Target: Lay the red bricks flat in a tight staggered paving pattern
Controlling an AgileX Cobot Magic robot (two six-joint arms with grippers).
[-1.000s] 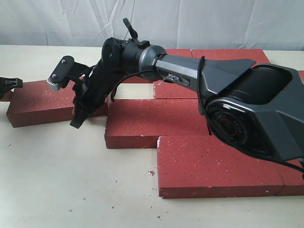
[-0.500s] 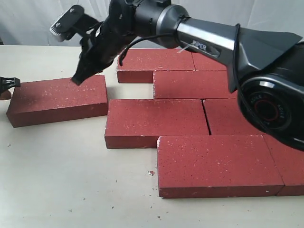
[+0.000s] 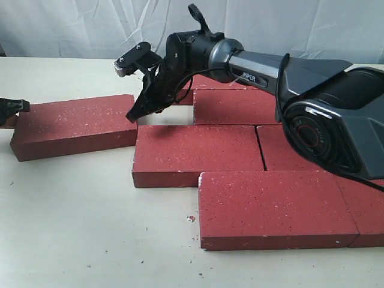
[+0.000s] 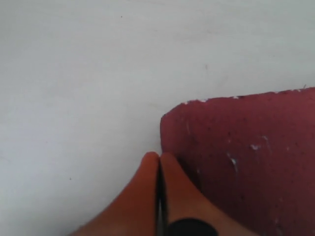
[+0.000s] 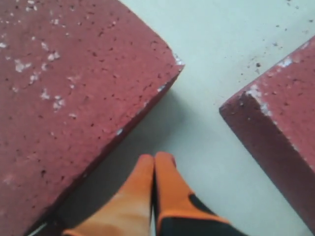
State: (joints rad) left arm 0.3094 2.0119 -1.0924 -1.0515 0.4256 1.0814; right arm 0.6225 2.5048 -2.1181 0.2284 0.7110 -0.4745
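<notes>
A: Where is the right pincer (image 3: 133,114) sitting?
B: It is hanging with its 2 orange tips pressed together and gripping nothing. It is just beside the loose brick (image 3: 75,125), at the end facing the laid rows (image 3: 240,108). I cannot tell whether it is touching the brick's edge.
A: And the left pincer (image 4: 158,158)?
B: It is also closed on nothing, and it is waiting at the loose brick's opposite end, right by a chipped corner.
A: So what is worrying you?
B: The loose brick is lying flat on the desk (image 3: 72,234) but slightly askew to the rows. A wedge of bare desk is showing between it and its neighbour (image 3: 198,150). If closed tips are nudging only 1 corner, the brick is likely swinging round rather than sliding square. The rough surface is also inviting the tips to skid off the edge.
A: Anything else?
B: Pushing from both ends at once is risking a jam. It could also be driving the loose brick's corner into the neighbour and knocking the rows out of their stagger. The corners are looking chipped and could crumble more.
A: What is standing in the way?
B: Crumbs (image 5: 256,64) are lying on the desk in the gap beside the loose brick, and they may be keeping the joint from closing tight. The right arm (image 3: 258,66) is stretching over the rows beyond the loose brick and hiding part of the back row.
</notes>
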